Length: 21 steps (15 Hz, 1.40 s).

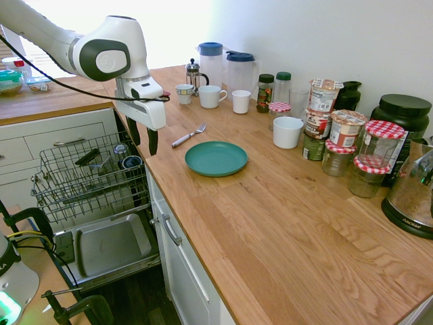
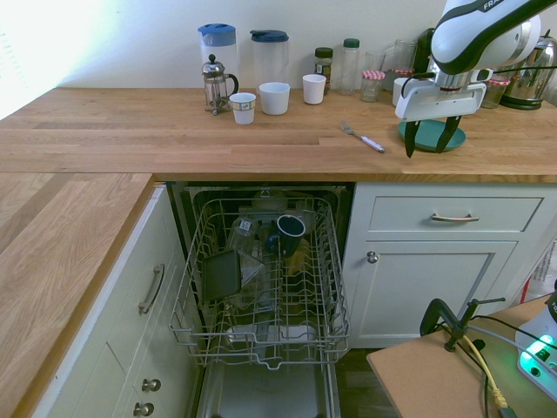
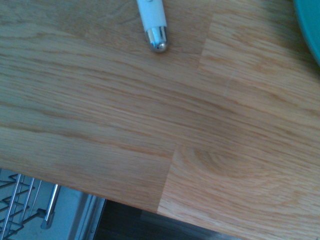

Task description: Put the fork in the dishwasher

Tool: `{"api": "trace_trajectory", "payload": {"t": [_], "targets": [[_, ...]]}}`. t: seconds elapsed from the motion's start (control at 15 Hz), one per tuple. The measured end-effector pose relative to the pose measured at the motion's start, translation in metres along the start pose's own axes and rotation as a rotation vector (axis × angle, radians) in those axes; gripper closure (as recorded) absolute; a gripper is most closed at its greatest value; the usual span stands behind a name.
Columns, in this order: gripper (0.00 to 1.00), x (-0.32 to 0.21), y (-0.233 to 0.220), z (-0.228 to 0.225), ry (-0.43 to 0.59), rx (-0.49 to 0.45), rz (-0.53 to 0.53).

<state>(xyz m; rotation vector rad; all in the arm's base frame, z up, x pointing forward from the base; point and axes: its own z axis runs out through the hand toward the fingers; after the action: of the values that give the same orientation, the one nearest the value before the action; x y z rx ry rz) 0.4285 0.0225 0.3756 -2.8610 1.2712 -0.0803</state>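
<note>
The fork (image 1: 189, 135) lies flat on the wooden counter (image 1: 270, 223), just left of a teal plate (image 1: 216, 158). It shows as a slim fork (image 2: 362, 138) with a pale handle, whose rounded end (image 3: 154, 25) appears in the wrist view. My gripper (image 1: 143, 139) hangs open and empty over the counter's front edge, a little short of the fork's handle and not touching it. From the other side, the gripper (image 2: 429, 139) stands in front of the plate. The dishwasher (image 2: 261, 279) is open beside the counter, its wire rack (image 1: 88, 176) pulled out and holding several dishes.
Mugs (image 1: 211, 96), a French press (image 1: 194, 73) and two jugs (image 1: 211, 61) stand at the back of the counter. Jars (image 1: 338, 135), a white bowl (image 1: 288, 131) and a black tub (image 1: 404, 115) crowd the right. The lowered dishwasher door (image 1: 108, 244) lies below the rack.
</note>
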Motion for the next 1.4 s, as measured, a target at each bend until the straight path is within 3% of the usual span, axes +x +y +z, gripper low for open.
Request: {"api": "trace_trajectory", "payload": {"t": [0.4, 0.87, 1.07, 1.4], "targets": [[0.00, 0.016, -0.020, -0.018, 0.063, 0.023, -0.033], [0.00, 0.062, -0.101, -0.031, 0.175, 0.115, -0.152], [0.00, 0.066, -0.138, -0.024, 0.172, 0.155, -0.208], [0.00, 0.078, -0.166, 0.006, 0.135, 0.133, -0.216]]}}
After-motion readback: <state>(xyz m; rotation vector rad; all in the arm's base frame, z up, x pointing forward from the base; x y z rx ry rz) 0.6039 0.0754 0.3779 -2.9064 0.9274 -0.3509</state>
